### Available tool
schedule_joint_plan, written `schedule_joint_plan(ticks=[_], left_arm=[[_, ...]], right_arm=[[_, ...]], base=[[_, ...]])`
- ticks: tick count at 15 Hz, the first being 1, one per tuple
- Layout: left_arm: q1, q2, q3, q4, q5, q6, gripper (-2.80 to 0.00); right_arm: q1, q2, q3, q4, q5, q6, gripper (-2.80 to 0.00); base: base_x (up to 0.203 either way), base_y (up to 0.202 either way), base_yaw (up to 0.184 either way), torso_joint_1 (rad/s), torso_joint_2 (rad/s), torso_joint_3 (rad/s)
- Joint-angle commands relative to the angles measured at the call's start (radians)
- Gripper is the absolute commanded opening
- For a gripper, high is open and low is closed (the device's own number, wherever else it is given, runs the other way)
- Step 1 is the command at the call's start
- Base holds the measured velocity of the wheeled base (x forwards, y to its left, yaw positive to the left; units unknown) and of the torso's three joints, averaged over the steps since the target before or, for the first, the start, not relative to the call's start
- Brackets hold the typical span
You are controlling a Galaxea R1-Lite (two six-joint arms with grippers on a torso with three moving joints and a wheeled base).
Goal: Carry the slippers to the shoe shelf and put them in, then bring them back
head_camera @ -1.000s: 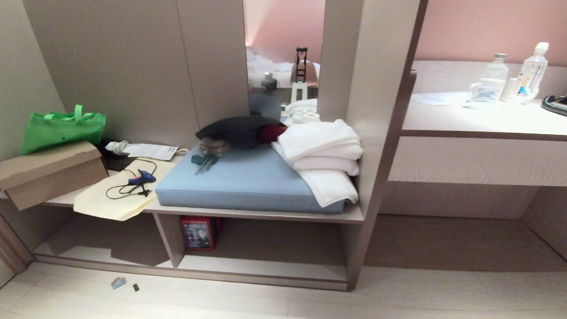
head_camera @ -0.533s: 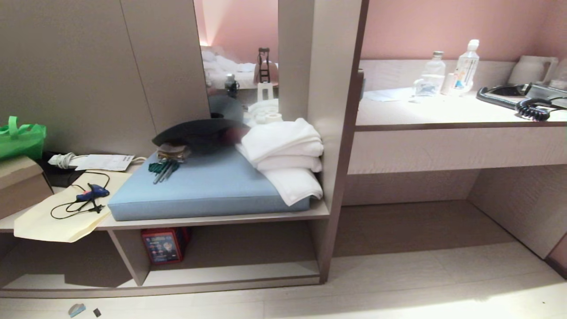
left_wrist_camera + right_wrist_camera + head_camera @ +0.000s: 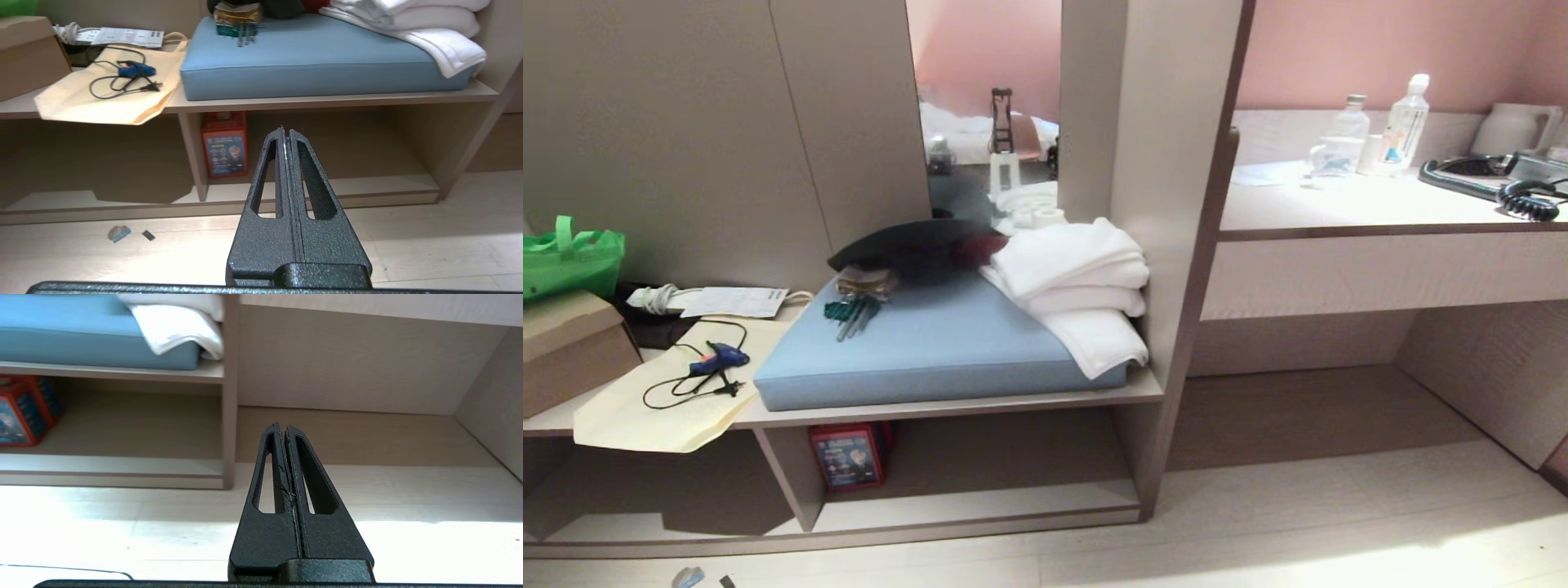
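Shoe shelf (image 3: 980,502) sits low in the taupe unit, straight under the blue cushion (image 3: 939,343); its pale base board holds only a red box (image 3: 848,455) just beside the vertical divider. Slippers not visible in any view, so can't place them. Left gripper (image 3: 286,132) fingers pressed together, holding nothing, hanging over the floor (image 3: 408,245) in front of the shoe shelf, pointing toward the red box. Right gripper (image 3: 282,426) also fully closed and empty, over the floor near the unit's upright panel (image 3: 229,396), facing the recess under the table (image 3: 1380,208). On the board above the shoe shelf: folded white towels (image 3: 1078,278) on the cushion's far right end, beige tote bag (image 3: 670,392) with a blue glue gun (image 3: 719,358) on it left of the cushion, cardboard box (image 3: 568,343) further left.
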Motion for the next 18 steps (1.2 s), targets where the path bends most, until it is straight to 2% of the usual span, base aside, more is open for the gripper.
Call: schedule_joint_plan(ticks=[1,7,11,18], left_arm=[[0.001,0.001,0.008,-0.001,0.0,0.0,-2.8],[0.001,0.001,0.008,-0.001,0.0,0.0,-2.8],[-0.001,0.001,0.008,-0.002,0.0,-0.002,-2.8],[0.0,0.001,0.008,-0.002,0.0,-0.004,-2.8]], right_arm=[[0.0,0.0,0.0,0.0,0.001,-0.001,-2.8],[0.0,0.0,0.0,0.0,0.001,0.001,-2.8],[0.0,0.0,0.0,0.0,0.001,-0.001,-2.8],[0.0,0.0,0.0,0.0,0.001,-0.001,-2.8]], base=[[0.0,0.195,-0.003,0.002,0.0,0.002],[0.0,0.183,-0.002,0.002,0.0,0.003],[0.0,0.018,-0.001,0.0,0.0,0.0],[-0.172,0.002,0.002,0.005,0.0,0.003]])
